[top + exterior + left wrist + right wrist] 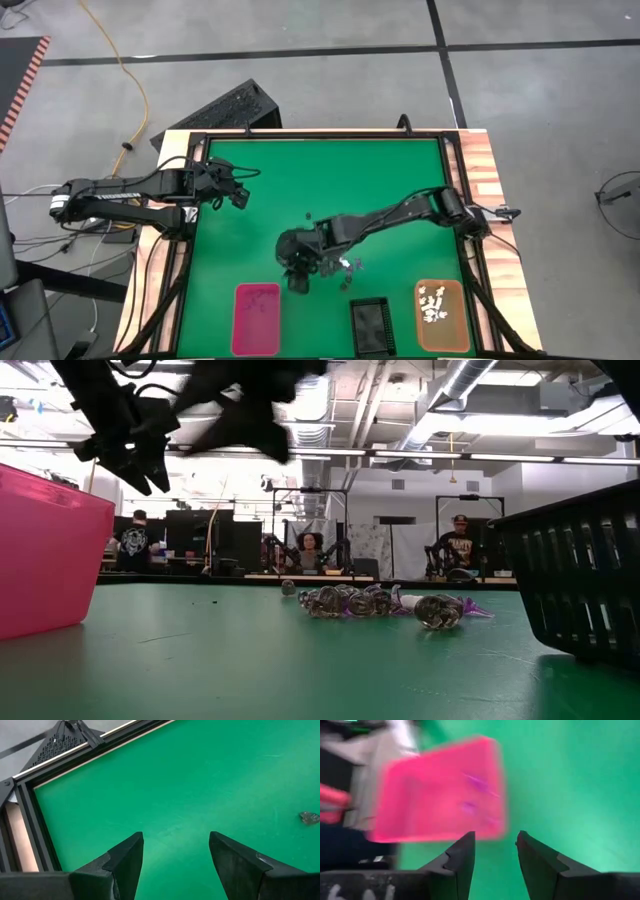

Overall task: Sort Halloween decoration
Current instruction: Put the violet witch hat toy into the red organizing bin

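Note:
A small heap of purple and clear trinkets (pixel 345 265) lies on the green mat near the table's front; in the low view the heap (pixel 385 603) rests on the mat between the trays. One lone trinket (pixel 309 817) lies farther off. My right gripper (pixel 298 282) hovers open and empty above the mat, just left of the heap and behind the pink tray (pixel 256 318). In the right wrist view (pixel 495 852) the pink tray (pixel 440 795) lies ahead with purple trinkets (pixel 477 782) in it. My left gripper (pixel 238 196) waits open at the table's left; its open fingers also show in its wrist view (pixel 175 855).
A black tray (pixel 370 325) and an orange tray (pixel 455 300) holding white trinkets (pixel 433 305) stand along the front edge, right of the pink tray. A black frame (pixel 320 135) borders the mat. In the low view, people sit in the room behind the table.

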Controlling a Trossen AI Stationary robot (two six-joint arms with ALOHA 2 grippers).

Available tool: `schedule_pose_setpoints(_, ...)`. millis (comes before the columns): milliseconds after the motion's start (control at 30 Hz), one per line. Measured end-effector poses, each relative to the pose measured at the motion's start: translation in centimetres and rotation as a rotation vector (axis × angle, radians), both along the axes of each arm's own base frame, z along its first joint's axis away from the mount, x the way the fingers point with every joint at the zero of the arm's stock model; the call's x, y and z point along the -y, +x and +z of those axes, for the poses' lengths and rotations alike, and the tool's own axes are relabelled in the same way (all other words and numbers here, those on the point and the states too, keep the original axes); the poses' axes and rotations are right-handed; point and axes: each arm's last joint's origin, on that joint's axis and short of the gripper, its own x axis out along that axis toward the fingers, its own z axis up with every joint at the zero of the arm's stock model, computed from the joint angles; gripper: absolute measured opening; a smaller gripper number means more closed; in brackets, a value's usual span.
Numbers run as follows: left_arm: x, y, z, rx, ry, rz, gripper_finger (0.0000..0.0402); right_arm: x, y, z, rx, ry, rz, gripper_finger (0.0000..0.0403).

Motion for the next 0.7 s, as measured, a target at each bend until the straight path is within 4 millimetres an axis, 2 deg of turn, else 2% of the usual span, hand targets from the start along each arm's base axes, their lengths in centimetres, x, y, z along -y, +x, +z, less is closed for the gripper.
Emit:
schedule_pose_setpoints(100, 0.0, 0.0, 0.0, 0.001, 0.000, 0.000, 0.0219, 1.4, -2.0, -0.8, -0.241, -0.064, -0.128, 0.0165)
schedule_pose_setpoints(233, 0.0, 0.0, 0.0, 0.000, 0.001, -0.001, 0.0219, 2.4, -3.2, -2.3, -0.447, -0.064, -0.204, 0.0163)
schedule_pose_setpoints(433, 0.0, 0.0, 0.0, -0.001, 0.003, -0.003, 0.0219, 3.5, -1.9, -3.7, -0.418, -0.064, -0.270, 0.0172)
schedule_pose_setpoints(700, 0.0, 0.0, 0.0, -0.003, 0.000, -0.008, 0.0219, 4.5, -1.4, -7.0, -0.526, -0.103, -0.296, 0.0172)
